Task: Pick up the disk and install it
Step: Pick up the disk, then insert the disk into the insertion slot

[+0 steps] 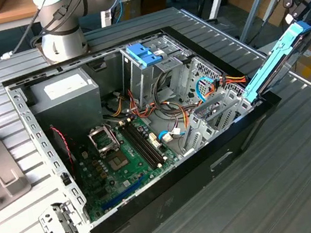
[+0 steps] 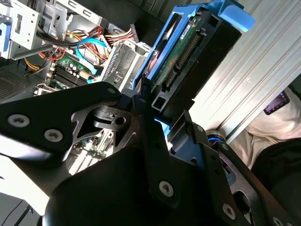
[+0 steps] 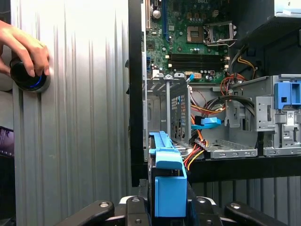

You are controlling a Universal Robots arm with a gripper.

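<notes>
— Where's the disk (image 1: 273,68)?
— Clamped between the fingers (image 2: 150,141), tilted, with its lower end right by the rim of the computer case (image 1: 176,197), near the drive cage (image 1: 215,112).
— What could go wrong?
— At that tilt I'd say it could catch the rim or snag the loose cables (image 1: 230,81).
— Counts?
— One disk, one case, and one hand (image 3: 26,47) on a knob (image 3: 28,77).

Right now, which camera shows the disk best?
The second wrist view shows the disk with its circuit board, connector and blue rail, clamped in the gripper. The exterior view shows it tilted at the edge of the computer case, mostly blue rail. The first wrist view shows it end-on.
</notes>
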